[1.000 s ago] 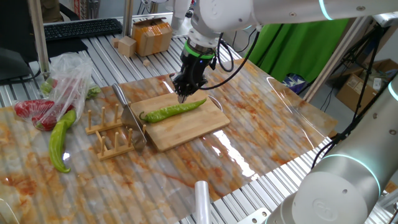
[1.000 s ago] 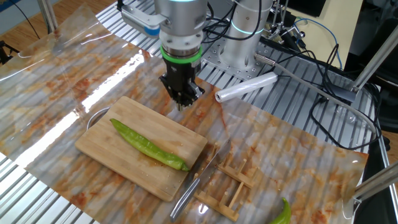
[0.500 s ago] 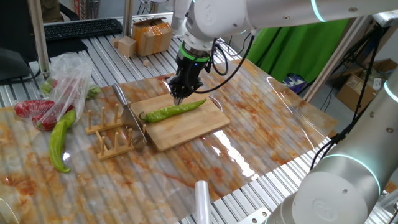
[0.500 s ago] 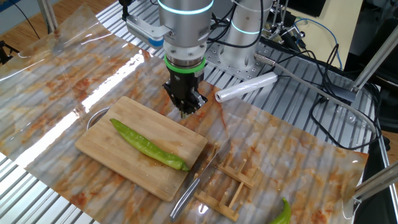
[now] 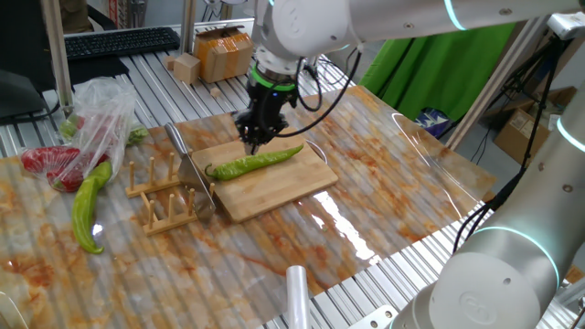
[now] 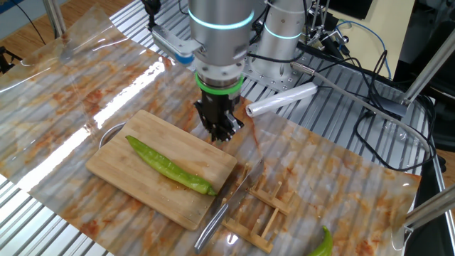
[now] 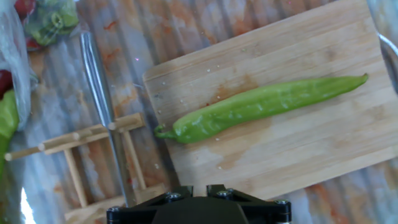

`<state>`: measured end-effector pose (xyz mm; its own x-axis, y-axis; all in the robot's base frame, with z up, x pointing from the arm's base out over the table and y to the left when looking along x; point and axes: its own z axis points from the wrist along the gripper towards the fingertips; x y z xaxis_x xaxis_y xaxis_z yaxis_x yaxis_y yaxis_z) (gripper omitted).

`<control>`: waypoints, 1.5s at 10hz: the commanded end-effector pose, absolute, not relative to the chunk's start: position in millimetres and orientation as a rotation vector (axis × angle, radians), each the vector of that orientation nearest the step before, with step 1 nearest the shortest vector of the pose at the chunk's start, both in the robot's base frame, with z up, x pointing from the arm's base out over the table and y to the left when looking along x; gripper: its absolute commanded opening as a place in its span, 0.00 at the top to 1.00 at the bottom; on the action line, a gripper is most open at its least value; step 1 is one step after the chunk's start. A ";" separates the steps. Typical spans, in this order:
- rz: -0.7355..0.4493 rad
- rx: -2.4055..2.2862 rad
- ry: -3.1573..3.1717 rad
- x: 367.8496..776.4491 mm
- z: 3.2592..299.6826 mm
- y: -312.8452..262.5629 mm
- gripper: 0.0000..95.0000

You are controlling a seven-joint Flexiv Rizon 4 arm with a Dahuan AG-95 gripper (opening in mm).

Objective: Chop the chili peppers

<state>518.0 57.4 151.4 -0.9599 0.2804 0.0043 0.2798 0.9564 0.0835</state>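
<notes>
One long glossy green chili pepper (image 5: 256, 163) lies whole on the wooden cutting board (image 5: 283, 187), stem toward the knife rack. It also shows in the other fixed view (image 6: 170, 165) and the hand view (image 7: 261, 106). My gripper (image 5: 251, 143) hovers well above the board's far edge, beside the chili and apart from it, its fingers together and holding nothing (image 6: 224, 137). A steel knife (image 5: 189, 166) rests in the rack next to the board, seen also in the other fixed view (image 6: 226, 205) and in the hand view (image 7: 102, 106). The hand view shows only the gripper's body, not its fingertips.
A wooden slotted rack (image 5: 164, 196) stands at the board's stem end. A paler yellow-green curved pepper (image 5: 87, 206) and a plastic bag of red peppers (image 5: 78, 137) lie beyond it. A roll of plastic wrap (image 6: 281, 99) lies near the arm's base.
The gripper has moved high along the board's far edge toward the knife rack, staying shut. The chili and knife have not moved.
</notes>
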 end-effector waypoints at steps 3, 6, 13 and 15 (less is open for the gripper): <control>0.156 0.463 3.097 530.2 146.0 69.5 0.20; 0.177 0.500 3.092 536.2 144.6 80.1 0.20; 0.205 0.594 3.077 553.5 127.6 104.2 0.20; 0.232 0.596 3.077 553.0 129.7 105.8 0.20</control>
